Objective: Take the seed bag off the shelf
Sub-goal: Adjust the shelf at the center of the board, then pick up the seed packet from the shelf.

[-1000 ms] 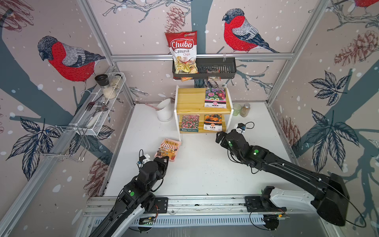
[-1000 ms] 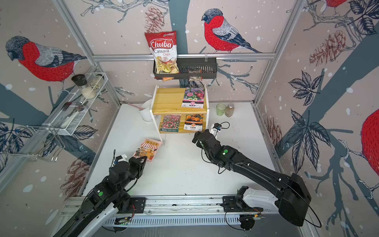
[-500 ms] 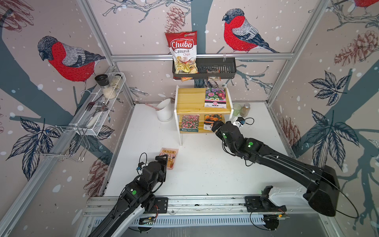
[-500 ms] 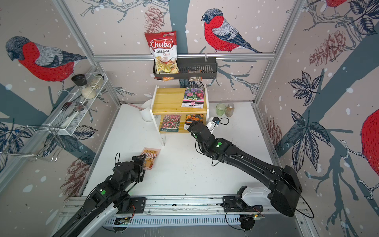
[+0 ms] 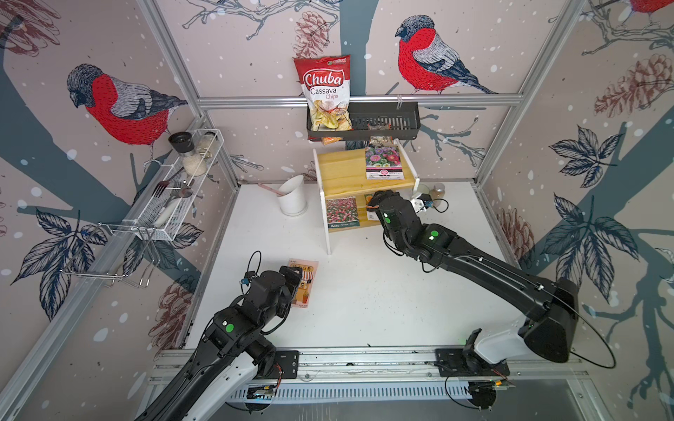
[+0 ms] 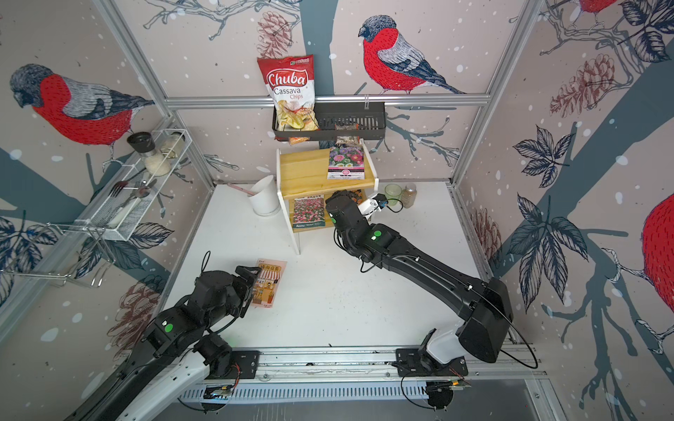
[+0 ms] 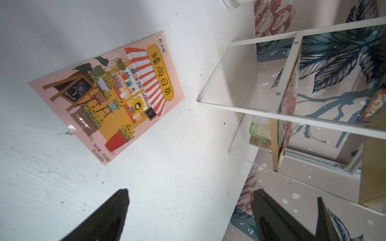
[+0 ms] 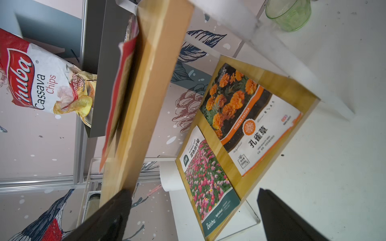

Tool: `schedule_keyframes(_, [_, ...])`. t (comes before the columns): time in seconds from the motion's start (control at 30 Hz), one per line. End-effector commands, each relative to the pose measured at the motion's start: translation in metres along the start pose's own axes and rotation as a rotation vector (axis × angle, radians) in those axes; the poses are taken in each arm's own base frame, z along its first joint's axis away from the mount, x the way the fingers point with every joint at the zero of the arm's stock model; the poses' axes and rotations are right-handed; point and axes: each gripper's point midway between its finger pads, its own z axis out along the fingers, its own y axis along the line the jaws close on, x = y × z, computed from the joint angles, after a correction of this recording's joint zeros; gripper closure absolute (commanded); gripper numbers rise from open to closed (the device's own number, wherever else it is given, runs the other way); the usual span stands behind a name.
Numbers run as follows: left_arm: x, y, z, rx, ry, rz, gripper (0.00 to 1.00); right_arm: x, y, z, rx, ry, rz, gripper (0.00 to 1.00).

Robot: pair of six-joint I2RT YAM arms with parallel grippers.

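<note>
Right tool (image 8: 193, 192) spread wide, empty, faced marigold seed bag (image 8: 250, 116) flat on lower board (image 8: 282, 83) of shelf (image 5: 343, 171). Left tool (image 7: 188, 192) hung released over desk (image 5: 364, 291), beside pink seed bag (image 7: 108, 98). Risk: right tool clipping upper board (image 8: 150, 83), shoving shelf.
</note>
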Motion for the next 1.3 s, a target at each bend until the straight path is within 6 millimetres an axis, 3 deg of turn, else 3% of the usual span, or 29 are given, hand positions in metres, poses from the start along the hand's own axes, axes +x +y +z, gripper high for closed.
schedule_keyframes(0.0, [0.006,0.013,0.002,-0.004,0.033,-0.043,0.05,-0.005,-0.001,-0.005,0.014,-0.025,0.068,0.00])
schedule_keyframes(0.23, [0.005,0.021,-0.004,-0.007,0.038,-0.046,0.05,-0.018,-0.005,-0.021,0.023,-0.049,0.102,0.00])
schedule_keyframes(0.4, [0.006,0.008,-0.004,0.007,0.041,-0.012,0.05,-0.031,0.007,-0.025,0.005,-0.069,0.123,0.00])
schedule_keyframes(0.77, [0.005,-0.052,-0.006,0.030,0.026,0.185,0.05,-0.063,0.032,0.010,-0.035,-0.066,0.141,0.00])
schedule_keyframes(1.0, [0.005,-0.050,-0.004,0.039,0.026,0.175,0.05,-0.065,0.040,0.036,-0.031,-0.027,0.124,0.00])
schedule_keyframes(1.27, [0.001,-0.042,-0.009,0.030,0.006,0.159,0.05,-0.045,0.045,0.060,-0.018,0.025,0.107,0.00])
